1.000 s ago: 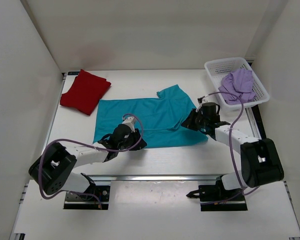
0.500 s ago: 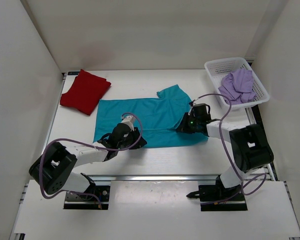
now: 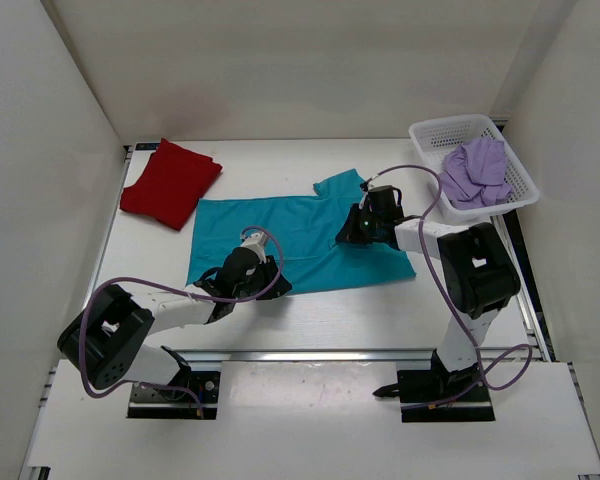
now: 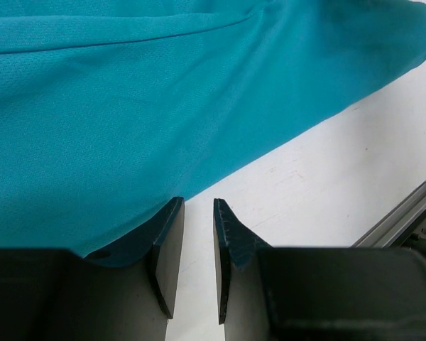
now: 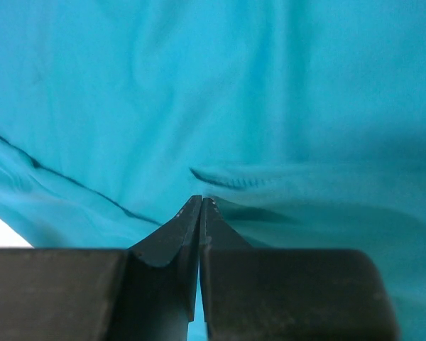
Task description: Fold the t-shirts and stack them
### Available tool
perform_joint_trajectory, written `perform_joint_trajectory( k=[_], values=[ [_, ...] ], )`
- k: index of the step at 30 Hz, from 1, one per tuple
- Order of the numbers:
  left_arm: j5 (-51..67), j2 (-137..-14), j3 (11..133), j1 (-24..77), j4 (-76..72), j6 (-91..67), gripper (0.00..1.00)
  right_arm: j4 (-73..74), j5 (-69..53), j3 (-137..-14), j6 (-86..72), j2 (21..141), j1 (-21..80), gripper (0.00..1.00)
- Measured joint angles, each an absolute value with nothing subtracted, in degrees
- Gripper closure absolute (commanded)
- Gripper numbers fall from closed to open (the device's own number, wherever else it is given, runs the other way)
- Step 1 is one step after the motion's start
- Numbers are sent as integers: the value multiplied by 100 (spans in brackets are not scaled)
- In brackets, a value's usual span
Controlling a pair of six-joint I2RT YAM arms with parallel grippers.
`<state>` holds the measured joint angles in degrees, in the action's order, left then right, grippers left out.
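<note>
A teal t-shirt lies spread across the middle of the table. My left gripper sits low at its near hem. In the left wrist view, my left gripper is open a little with only white table in the gap. The teal hem passes behind the left finger. My right gripper rests on the shirt's right part. Seen from its own wrist, my right gripper is shut, tips pressed on teal fabric with a small pucker just ahead. A folded dark red t-shirt lies back left. A crumpled lavender t-shirt fills the basket.
A white mesh basket stands at the back right corner, partly overhanging the table edge. White walls enclose the table on the left, back and right. A metal rail runs along the near edge.
My right gripper has slid left and slightly away across the teal shirt, staying shut. The left gripper has hardly moved.
</note>
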<state>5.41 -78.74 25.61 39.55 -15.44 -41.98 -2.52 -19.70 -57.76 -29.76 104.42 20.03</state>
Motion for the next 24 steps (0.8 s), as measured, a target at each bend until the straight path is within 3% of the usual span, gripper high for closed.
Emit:
perform_joint_trajectory(
  k=[12,24],
  values=[
    [517,-7881,2910,3975,-1358,-3988,65,-379,-1776,-3938,-2923,8510,1741,100],
    [746,-7848,2305,2749,-1389,-4036,66,-456,-1806,-2427,-2976,7544,805,100]
  ],
)
